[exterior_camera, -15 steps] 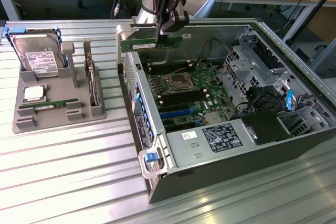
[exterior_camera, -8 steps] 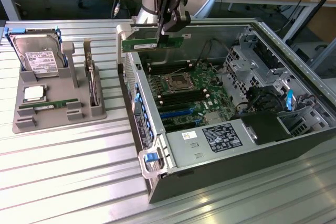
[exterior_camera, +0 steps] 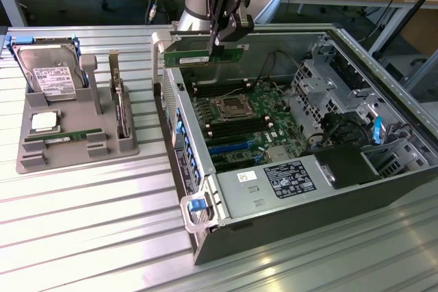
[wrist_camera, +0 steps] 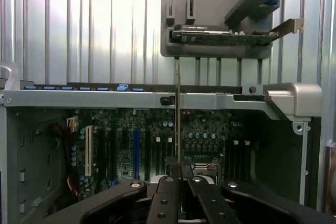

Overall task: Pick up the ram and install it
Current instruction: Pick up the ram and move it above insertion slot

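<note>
On the left of the desk (exterior_camera: pixel 82 223) a grey holder (exterior_camera: pixel 31 158) is placed. In its far part a hard drive (exterior_camera: pixel 49 76) is kept, leaning in its slot. Nearer, a square silver processor chip (exterior_camera: pixel 44 122) is seen, and just in front of it a second green memory stick (exterior_camera: pixel 58 138) is set upright on its long edge. At the right side of the holder an expansion card (exterior_camera: pixel 122 111) is set upright on its edge.

To the right of the holder, an open computer case (exterior_camera: pixel 308 227) is laid on its side, so that the motherboard (exterior_camera: pixel 239 124) is shown from above. Over the far left corner of the case the claw (exterior_camera: pixel 220 35) is hung from the arm. It is pressed together on the ram (exterior_camera: pixel 195 54), which is pinched by its upper edge. The ram is held in the air with its long side level, above the case rim and the motherboard and apart from both. In the wrist view the ram (wrist_camera: pixel 178 119) is seen edge-on as a thin line between the black fingers (wrist_camera: pixel 164 198) of the claw (wrist_camera: pixel 178 174), over the long memory slots.

Further right, the processor socket (exterior_camera: pixel 233 107) is found in the middle of the board. At the near side a grey power supply box (exterior_camera: pixel 274 182) with labels is mounted. At the far right, metal drive cages (exterior_camera: pixel 328 76) are fixed.
</note>
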`<state>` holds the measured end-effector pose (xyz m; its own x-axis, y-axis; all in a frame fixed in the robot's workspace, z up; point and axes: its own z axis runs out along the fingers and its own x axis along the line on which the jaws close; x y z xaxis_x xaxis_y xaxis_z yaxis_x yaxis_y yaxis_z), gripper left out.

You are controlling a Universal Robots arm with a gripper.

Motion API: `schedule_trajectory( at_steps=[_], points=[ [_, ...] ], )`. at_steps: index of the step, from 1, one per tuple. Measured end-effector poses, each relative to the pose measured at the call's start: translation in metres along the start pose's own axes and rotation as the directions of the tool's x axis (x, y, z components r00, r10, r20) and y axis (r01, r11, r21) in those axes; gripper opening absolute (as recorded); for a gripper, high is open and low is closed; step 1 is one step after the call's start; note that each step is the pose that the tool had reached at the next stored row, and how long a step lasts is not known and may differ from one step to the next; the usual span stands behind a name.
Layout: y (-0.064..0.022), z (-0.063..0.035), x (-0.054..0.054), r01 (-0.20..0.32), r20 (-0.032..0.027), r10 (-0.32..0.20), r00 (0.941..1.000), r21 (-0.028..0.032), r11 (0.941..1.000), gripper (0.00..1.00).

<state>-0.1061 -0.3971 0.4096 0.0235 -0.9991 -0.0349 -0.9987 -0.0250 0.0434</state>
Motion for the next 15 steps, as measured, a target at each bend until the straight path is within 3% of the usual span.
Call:
schedule_trajectory(
  at_steps=[15],
  points=[
    [-0.0162,-0.0004,0.000,0.000,0.0000,0.000,1.0000,0.0001,1.0000,0.12]
  ],
)
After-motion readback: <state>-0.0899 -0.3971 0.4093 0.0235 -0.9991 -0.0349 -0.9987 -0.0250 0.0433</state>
